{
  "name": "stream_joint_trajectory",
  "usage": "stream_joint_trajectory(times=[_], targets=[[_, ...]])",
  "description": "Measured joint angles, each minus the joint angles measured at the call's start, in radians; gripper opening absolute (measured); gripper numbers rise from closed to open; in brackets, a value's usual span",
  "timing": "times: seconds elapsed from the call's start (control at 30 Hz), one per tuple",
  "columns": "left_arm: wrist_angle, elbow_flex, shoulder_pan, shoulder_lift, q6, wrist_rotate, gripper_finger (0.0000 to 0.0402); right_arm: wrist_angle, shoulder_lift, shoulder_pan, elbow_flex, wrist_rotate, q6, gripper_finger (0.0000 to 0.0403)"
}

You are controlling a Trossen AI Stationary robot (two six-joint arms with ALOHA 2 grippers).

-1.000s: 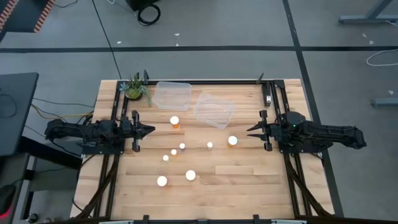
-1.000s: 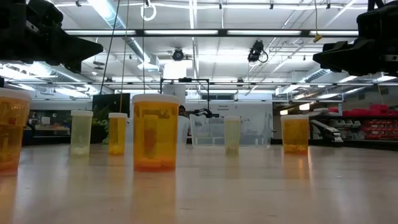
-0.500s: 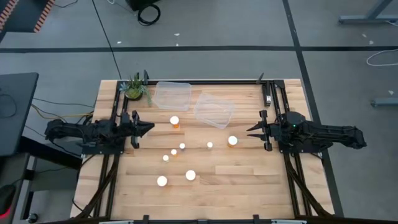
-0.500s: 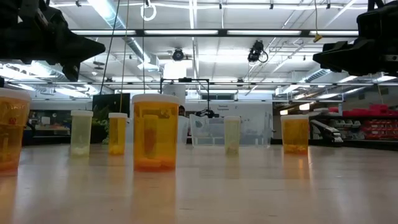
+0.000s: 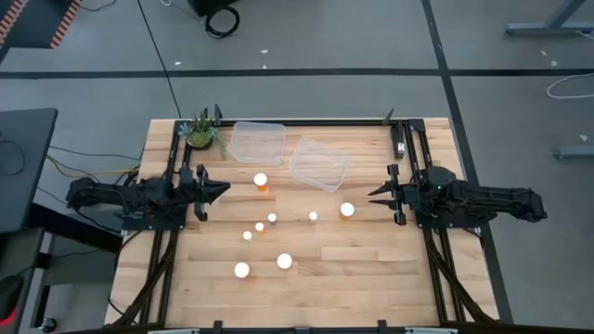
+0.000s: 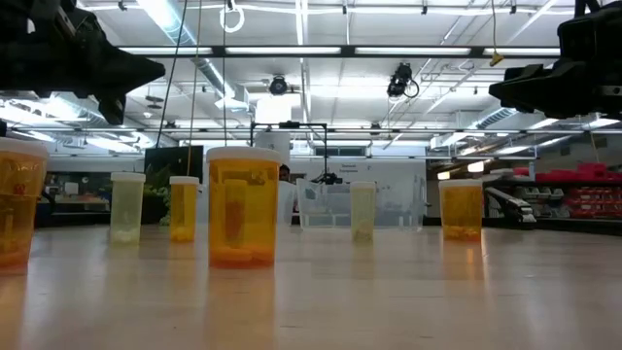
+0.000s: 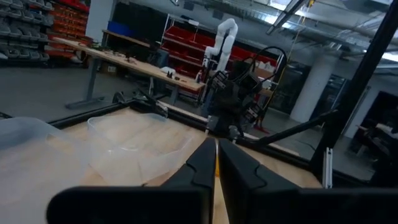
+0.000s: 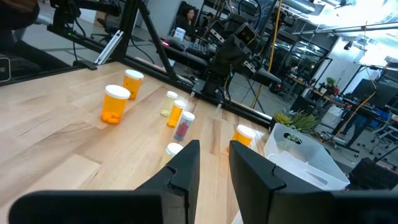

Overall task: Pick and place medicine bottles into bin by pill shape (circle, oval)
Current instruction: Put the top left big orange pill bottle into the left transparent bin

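Plant (image 5: 201, 130) beside two clear bins (image 5: 258, 142).

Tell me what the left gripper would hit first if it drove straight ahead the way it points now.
Probably the right arm: the left gripper, shut, points across the table toward the right gripper. It rides above the table, so it should pass over the bottles.

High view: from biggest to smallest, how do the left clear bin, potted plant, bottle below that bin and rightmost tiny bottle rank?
1. left clear bin
2. potted plant
3. bottle below that bin
4. rightmost tiny bottle
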Motion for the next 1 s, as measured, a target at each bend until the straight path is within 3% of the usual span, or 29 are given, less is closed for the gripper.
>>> stream_joint_trajectory(times=[0.3, 0.63, 1.0], targets=[[0.022, 0.0, -0.044, 0.18, -0.205, 0.047, 0.002, 0.0, 0.0, 0.0, 0.0, 0.0, 0.0, 0.0093], [0.219, 0.006, -0.007, 0.454, -0.107, -0.016, 0.0021, 0.0, 0.0, 0.0, 0.0, 0.0, 0.0, 0.0093], [0.15, 0.156, 0.093, 0.67, -0.107, -0.03, 0.0056, 0.0, 0.0, 0.0, 0.0, 0.0, 0.0, 0.0093]])
